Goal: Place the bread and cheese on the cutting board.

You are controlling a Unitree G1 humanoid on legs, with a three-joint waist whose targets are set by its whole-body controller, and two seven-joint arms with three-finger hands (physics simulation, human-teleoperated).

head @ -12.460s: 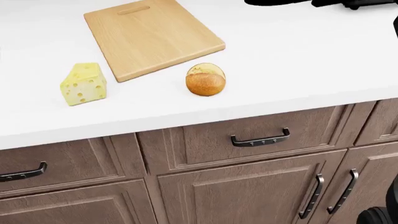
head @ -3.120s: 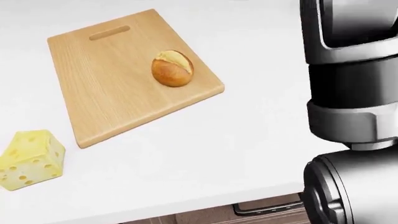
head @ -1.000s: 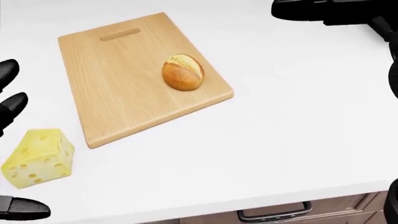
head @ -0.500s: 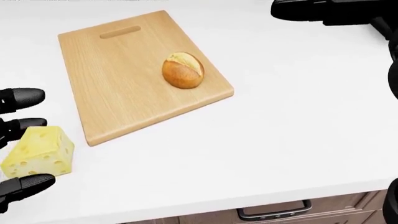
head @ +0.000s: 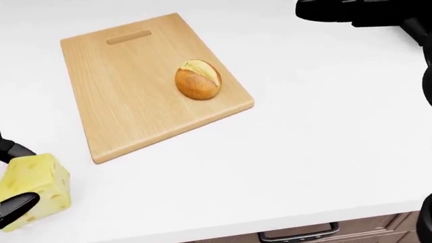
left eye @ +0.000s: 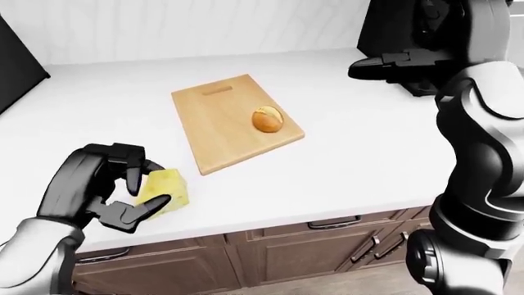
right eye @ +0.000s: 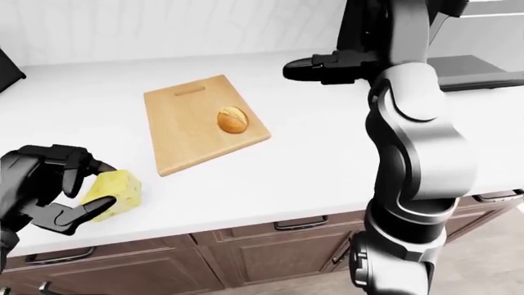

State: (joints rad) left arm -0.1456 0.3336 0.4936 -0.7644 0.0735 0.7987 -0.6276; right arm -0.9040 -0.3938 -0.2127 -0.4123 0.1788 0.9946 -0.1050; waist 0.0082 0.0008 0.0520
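The yellow cheese wedge (left eye: 169,189) sits at the counter's lower left, below and left of the wooden cutting board (head: 128,101). My left hand (left eye: 147,184) is closed round the cheese, fingers on its top and thumb under its near side; it shows only partly in the head view (head: 14,177). The round bread roll (head: 198,80) rests on the board near its right edge. My right hand (left eye: 385,64) is held high at the top right, fingers stretched flat, open and empty, well away from the board.
The white counter (head: 324,126) runs across the views. A black appliance (left eye: 16,67) stands at the far left and a dark one (left eye: 393,31) behind my right arm. Wooden drawers with metal handles (left eye: 334,221) lie under the counter's edge.
My left hand's fingers have closed round the cheese, and the cheese has shifted down and left in the head view. The bread, board and right hand have stayed put.
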